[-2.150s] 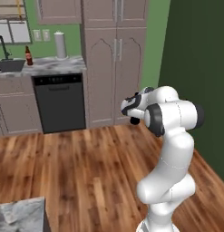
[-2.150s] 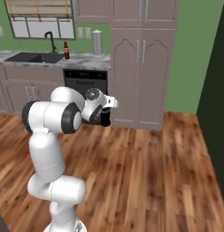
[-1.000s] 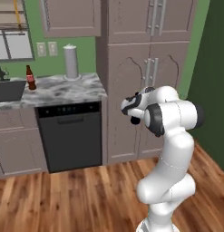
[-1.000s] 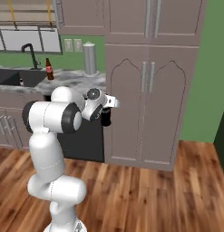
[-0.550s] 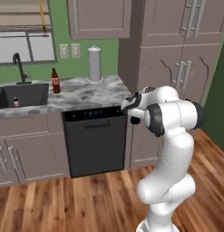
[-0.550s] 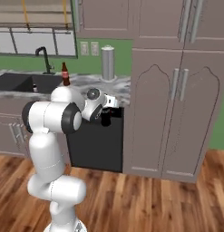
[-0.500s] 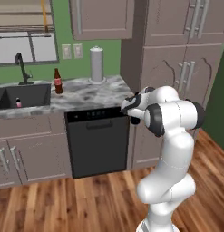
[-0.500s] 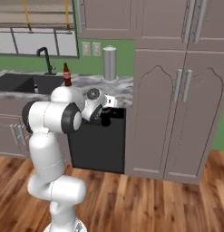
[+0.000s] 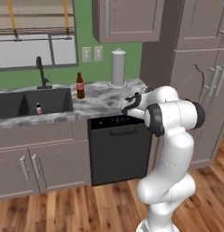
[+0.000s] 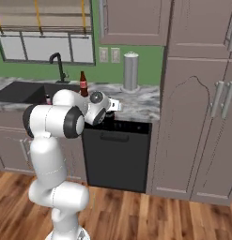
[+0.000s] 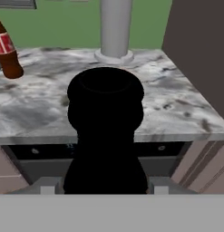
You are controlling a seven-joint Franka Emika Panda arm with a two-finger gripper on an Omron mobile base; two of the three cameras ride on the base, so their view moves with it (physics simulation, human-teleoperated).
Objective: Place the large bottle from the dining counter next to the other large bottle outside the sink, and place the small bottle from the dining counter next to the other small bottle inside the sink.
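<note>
A dark bottle (image 11: 105,131) was held clamped between the jaws of the gripper (image 10: 109,118), carried upright at chest height so it could be set on the marble counter (image 9: 104,100). Seen from the hand, it appeared as a black silhouette with a round mouth, at six o'clock. The other large bottle (image 9: 80,86), brown with a red label, stood beside the sink (image 9: 31,102), at ten o'clock.
</note>
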